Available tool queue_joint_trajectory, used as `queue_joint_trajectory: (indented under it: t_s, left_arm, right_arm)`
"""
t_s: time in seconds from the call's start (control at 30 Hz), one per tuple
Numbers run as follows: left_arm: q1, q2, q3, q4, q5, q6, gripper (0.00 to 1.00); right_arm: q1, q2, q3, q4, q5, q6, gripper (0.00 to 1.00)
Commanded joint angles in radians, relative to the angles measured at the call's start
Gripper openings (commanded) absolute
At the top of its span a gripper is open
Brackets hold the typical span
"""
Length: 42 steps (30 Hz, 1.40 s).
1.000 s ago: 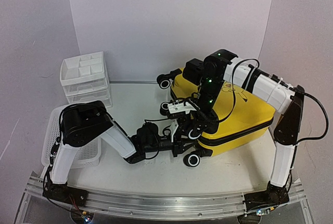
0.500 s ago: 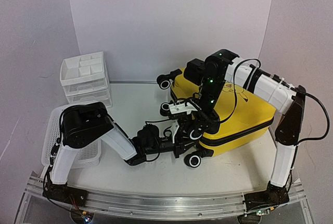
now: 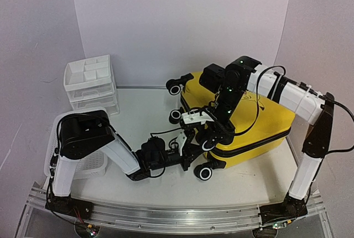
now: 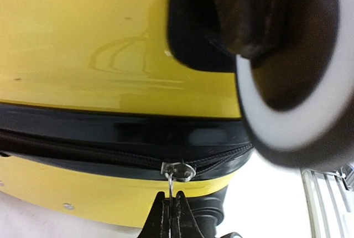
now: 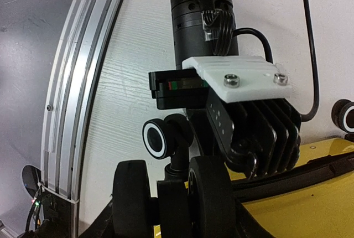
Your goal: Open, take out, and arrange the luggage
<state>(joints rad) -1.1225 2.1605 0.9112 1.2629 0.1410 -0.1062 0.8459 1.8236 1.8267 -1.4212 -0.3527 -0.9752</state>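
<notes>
**Left pincer had the zipper tab, suitcase not open yet**

The left pincer (image 4: 170,205) was pinched fully shut on the thin metal zipper pull (image 4: 176,172). The tab hung off the slider at a corner of the black zipper band (image 4: 110,138). Just above and to the side of it, a black-and-white wheel (image 4: 287,72) loomed big and blurry in the left wrist view.

The right pincer (image 5: 171,191) came down from above at the same wheeled end. Its fingers (image 5: 133,193) sat tight on either side of a black wheel mount, so it looked clamped onto the case there. Another little wheel (image 5: 157,138) poked out just past them.

The luggage (image 3: 271,124) lay flat on its big side on the right half of the surface (image 3: 155,116). Its wheels pointed left toward the middle, and the two yellow shell halves were closed together. The left arm reached in low across the surface to get at that near-left corner.

Way over on the left were a white mesh basket (image 3: 94,165), partly behind the left arm, and a white drawer unit (image 3: 90,83) further back. Both were well apart from the case.
</notes>
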Motion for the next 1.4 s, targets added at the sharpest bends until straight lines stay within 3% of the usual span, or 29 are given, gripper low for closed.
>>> queue_joint_trajectory:
  t_s: [0.0, 0.13, 0.33, 0.63, 0.83, 0.97, 1.1, 1.17, 1.37]
  left_arm:
    - [0.079, -0.085, -0.066, 0.082, -0.176, 0.005, 0.00]
    - [0.201, -0.082, -0.043, 0.038, -0.067, -0.120, 0.00]
    - [0.296, -0.088, 0.045, -0.092, -0.024, -0.153, 0.00]
    - [0.507, 0.014, 0.228, -0.171, 0.157, -0.371, 0.00]
    - [0.555, 0.112, 0.416, -0.348, 0.216, -0.402, 0.00]
    - [0.561, 0.171, 0.592, -0.538, 0.167, -0.398, 0.00]
    - [0.561, 0.244, 0.734, -0.568, 0.196, -0.434, 0.00]
    - [0.561, 0.236, 0.732, -0.571, 0.199, -0.432, 0.00]
    - [0.561, 0.012, 0.508, -0.622, 0.178, -0.353, 0.31]
  right_arm:
    - [0.000, -0.205, -0.096, -0.108, -0.191, 0.076, 0.00]
    - [0.001, -0.264, -0.205, -0.112, -0.204, 0.105, 0.00]
    - [0.002, -0.329, -0.312, -0.116, -0.219, 0.125, 0.00]
    - [0.002, -0.384, -0.408, -0.138, -0.219, 0.117, 0.00]
    - [0.009, -0.410, -0.420, -0.139, -0.229, 0.076, 0.00]
    - [0.037, -0.376, -0.384, -0.170, -0.210, 0.062, 0.00]
    - [0.051, -0.345, -0.331, -0.160, -0.226, 0.066, 0.00]
    - [0.050, -0.337, -0.316, -0.080, -0.203, 0.145, 0.00]
    - [0.047, -0.297, -0.228, 0.140, 0.025, 0.389, 0.00]
